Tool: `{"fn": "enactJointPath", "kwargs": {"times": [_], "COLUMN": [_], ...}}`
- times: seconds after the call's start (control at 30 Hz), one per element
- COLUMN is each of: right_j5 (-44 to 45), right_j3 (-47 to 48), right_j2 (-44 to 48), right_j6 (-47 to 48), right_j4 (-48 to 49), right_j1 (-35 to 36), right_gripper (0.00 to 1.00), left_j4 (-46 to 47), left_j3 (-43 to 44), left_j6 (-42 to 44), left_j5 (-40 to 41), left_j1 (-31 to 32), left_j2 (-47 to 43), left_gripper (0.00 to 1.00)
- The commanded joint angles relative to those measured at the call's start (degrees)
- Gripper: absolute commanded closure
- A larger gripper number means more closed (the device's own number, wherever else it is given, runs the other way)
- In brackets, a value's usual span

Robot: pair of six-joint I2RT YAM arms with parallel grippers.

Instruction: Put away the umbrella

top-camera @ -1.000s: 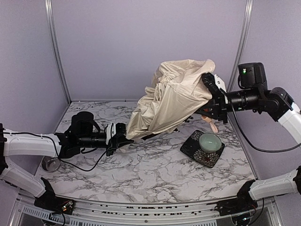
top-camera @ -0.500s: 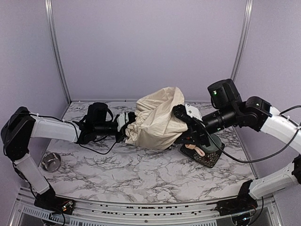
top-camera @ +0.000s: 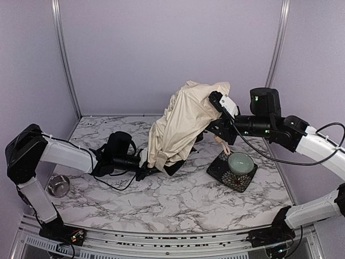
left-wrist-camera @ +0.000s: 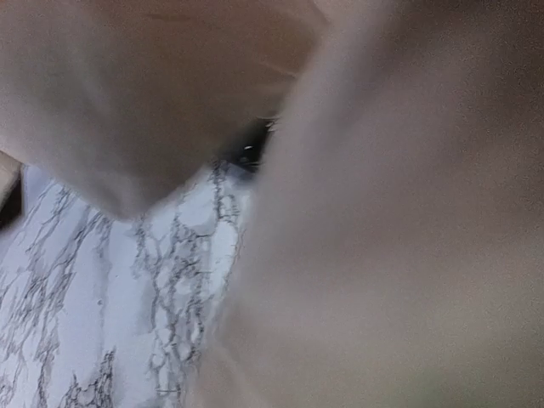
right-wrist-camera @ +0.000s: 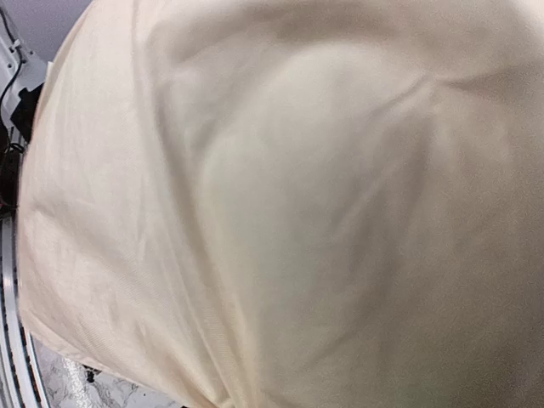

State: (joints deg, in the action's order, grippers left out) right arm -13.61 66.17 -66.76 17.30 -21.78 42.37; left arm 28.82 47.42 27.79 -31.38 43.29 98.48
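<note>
Slung across mid-frame: the umbrella (top-camera: 183,124), a cream bundle, upper end raised at right pincer (top-camera: 214,101), lower end above the marble counter (top-camera: 178,205) at left pincer (top-camera: 146,171). Right pincer grips the fabric; cannot tell left pincer's grip, its fingers buried in fabric. Right of centre, green bowl (top-camera: 240,162) on dark plate (top-camera: 216,170).

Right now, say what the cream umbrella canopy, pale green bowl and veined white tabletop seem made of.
Cream umbrella canopy: thin matte fabric, draping in creases. Pale green bowl: probably glazed ceramic, glossy. Veined white tabletop: marble look, possibly printed laminate.
</note>
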Motion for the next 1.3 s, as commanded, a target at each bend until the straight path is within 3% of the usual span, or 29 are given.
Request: {"fn": "enactJointPath", "kwargs": {"times": [0.0,0.1,0.23,0.43,0.57,0.77,0.87,1.1,1.13,1.23,1.27], "right_j5": [0.0,0.4,1.0,1.6,2.0,2.1,1.8,2.1,2.0,1.7,1.7], "right_j3": [-0.1,0.0,0.1,-0.1,0.0,0.1,0.0,0.4,0.3,0.4,0.3], "right_j2": [4.4,5.0,5.5,6.4,6.4,6.3,6.2,5.7,5.8,5.7,5.7], "right_j6": [-2.5,-1.6,-0.4,-0.1,0.1,0.1,0.0,-0.2,-0.3,-0.8,-1.2], "right_j4": [14.3,14.2,13.0,12.5,12.2,12.7,12.9,13.3,13.4,13.8,14.1], "right_j1": [-1.0,-1.0,-1.1,-1.0,-1.1,-1.1,-1.1,-1.1,-1.1,-1.1,-1.0], "right_gripper": [1.00,1.00,1.00,1.00,1.00,1.00,1.00,1.00,1.00,1.00,1.00], "left_j4": [-0.5,-0.2,0.5,4.9,11.2,14.9,18.8,21.7,22.1,24.3,25.3], "left_j3": [-4.9,-8.4,-12.4,-17.8,-19.9,-17.3,-17.3,-16.3,-16.4,-16.4,-16.2], "left_j6": [-1.5,-2.3,-2.4,-5.5,-12.9,-22.1,-26.0,-27.6,-27.6,-28.2,-28.6], "left_j5": [0.0,0.7,-0.2,-2.4,-1.1,0.1,4.6,0.5,1.0,3.2,3.8], "left_j1": [3.5,3.4,2.4,-0.5,-1.4,-1.3,-1.3,0.1,0.3,0.8,1.1], "left_j2": [-7.3,-12.4,-20.6,-32.0,-37.6,-38.4,-37.4,-34.6,-34.2,-32.7,-32.0], "left_gripper": [0.74,0.54,0.39,0.32,0.30,0.41,0.57,0.62,0.67,1.00,1.00]}}
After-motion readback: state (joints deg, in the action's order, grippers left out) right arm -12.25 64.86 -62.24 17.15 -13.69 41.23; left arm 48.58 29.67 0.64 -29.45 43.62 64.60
